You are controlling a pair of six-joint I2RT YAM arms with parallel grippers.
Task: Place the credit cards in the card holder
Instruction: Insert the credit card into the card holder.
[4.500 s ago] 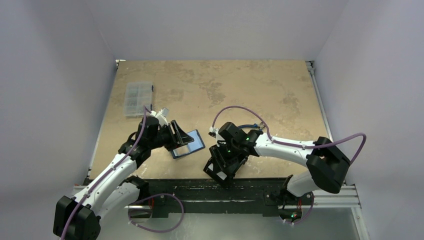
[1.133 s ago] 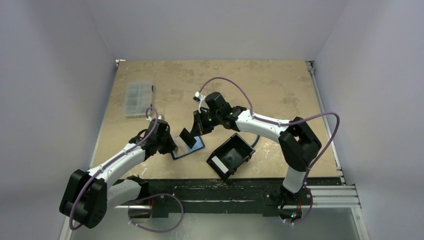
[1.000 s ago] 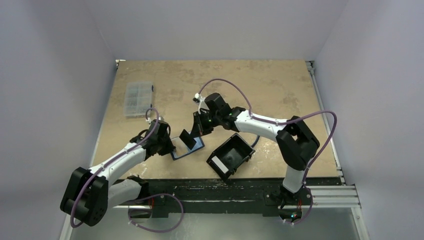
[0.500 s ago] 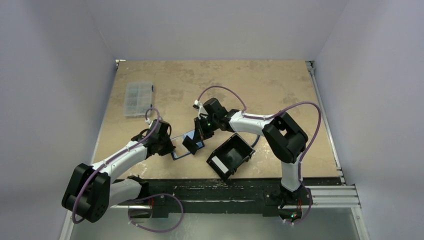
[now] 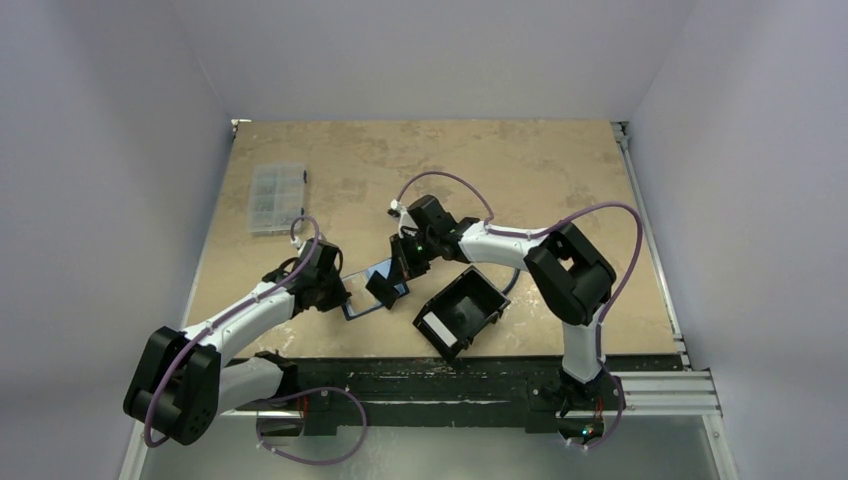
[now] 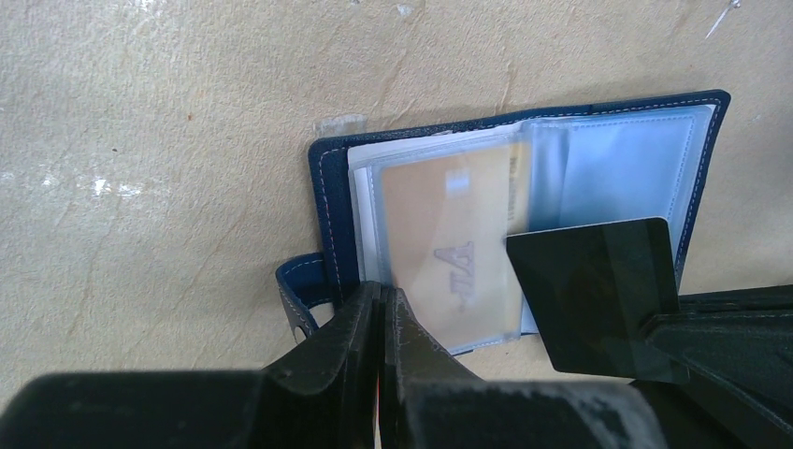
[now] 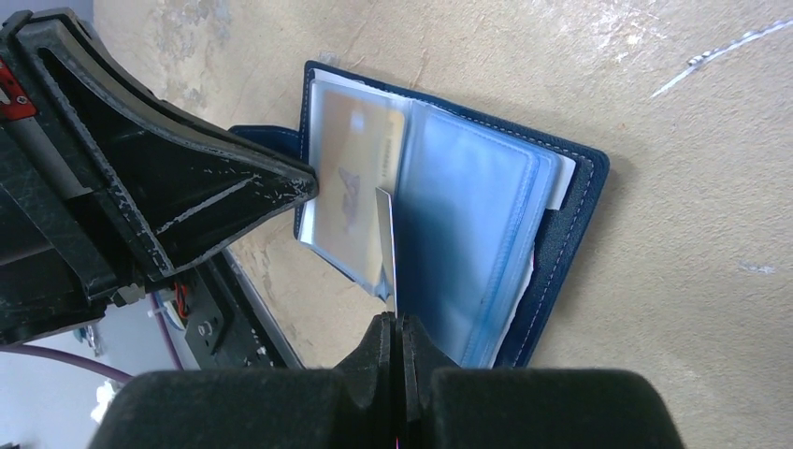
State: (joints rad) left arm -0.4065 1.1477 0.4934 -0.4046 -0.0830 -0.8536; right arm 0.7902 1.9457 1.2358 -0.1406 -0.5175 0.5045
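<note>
Lying far back on the left of the table (image 5: 520, 170), a clear compartment box (image 5: 277, 197) sat well apart from everything else. Nearer the front, the left gripper (image 6: 379, 297) had its jaws pressed together, the tips touching the near-left edge of the card holder (image 6: 608, 164); whether they pinched a sleeve could not be told. The card holder lay open and flat on the table, in front of centre between the two arms, its clear sleeves facing up. A gold card (image 6: 449, 253) showed through the left-hand sleeve. Just right of it, a black card (image 6: 594, 295) stood tilted over the sleeves, one corner overlapping the gold card's sleeve. The right gripper (image 7: 394, 327) was clamped on the black card's edge. A black tray (image 5: 433, 327) with a white label sat just beside the holder, to its right.
</note>
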